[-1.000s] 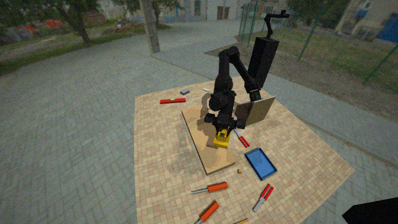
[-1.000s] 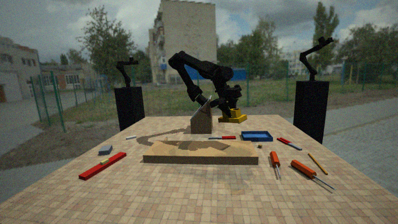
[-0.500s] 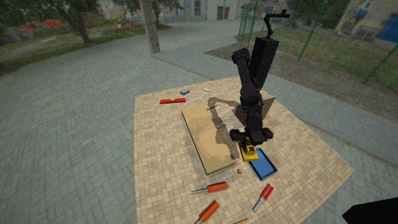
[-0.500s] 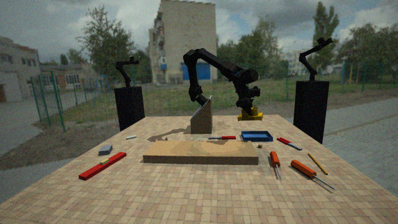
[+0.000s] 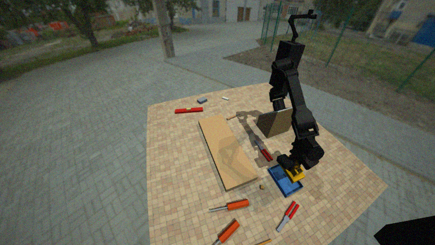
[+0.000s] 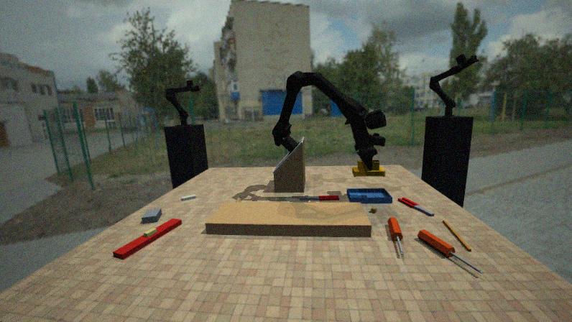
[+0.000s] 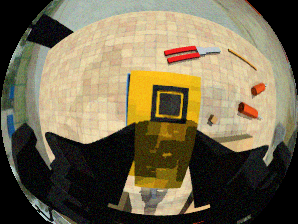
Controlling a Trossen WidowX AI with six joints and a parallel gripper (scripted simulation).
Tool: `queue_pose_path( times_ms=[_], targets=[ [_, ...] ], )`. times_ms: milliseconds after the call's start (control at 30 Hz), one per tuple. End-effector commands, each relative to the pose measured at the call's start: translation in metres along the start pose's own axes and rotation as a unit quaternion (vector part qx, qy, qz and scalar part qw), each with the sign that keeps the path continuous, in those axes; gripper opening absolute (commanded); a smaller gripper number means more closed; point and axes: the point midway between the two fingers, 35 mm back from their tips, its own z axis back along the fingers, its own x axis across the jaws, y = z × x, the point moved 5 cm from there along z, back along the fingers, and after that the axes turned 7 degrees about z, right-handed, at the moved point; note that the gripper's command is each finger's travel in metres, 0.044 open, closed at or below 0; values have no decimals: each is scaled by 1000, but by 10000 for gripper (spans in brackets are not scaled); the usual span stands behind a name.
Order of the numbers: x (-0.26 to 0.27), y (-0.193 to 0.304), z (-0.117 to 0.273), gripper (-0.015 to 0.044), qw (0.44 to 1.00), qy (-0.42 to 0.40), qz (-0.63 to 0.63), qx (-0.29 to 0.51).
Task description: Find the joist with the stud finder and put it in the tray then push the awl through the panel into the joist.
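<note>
My gripper (image 5: 295,169) (image 6: 368,164) (image 7: 163,127) is shut on the yellow stud finder (image 5: 298,178) (image 6: 368,172) (image 7: 141,100). It holds it above the table, by the far side of the blue tray (image 5: 286,184) (image 6: 370,200), overlapping the tray in the top view. The stud finder's dark square face shows in the wrist view. The tan floor panel (image 5: 217,136) (image 6: 288,230) lies flat, with arm shadow on it and no visible hole. A small wooden-handled tool, apparently the awl (image 5: 231,117), lies beyond the panel, near the arm's shadow. The joist is hidden.
Pliers (image 5: 266,154) (image 6: 328,198) lie between panel and slanted board (image 5: 275,125) (image 6: 289,175). More pliers (image 5: 292,210) (image 6: 409,203), orange screwdrivers (image 5: 237,204) (image 5: 228,231), a small brown piece (image 5: 262,187) (image 6: 373,210) and a red level (image 5: 182,110) (image 6: 148,238) lie around.
</note>
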Motion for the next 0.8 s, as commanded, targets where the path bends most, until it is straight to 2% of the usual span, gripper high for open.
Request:
queue_pose_path(
  times_ms=[0, 767],
  targets=[
    [12, -7, -7, 0, 1000, -3, 20, 2],
    [10, 4, -51, 0, 1000, -3, 20, 2]
  ],
)
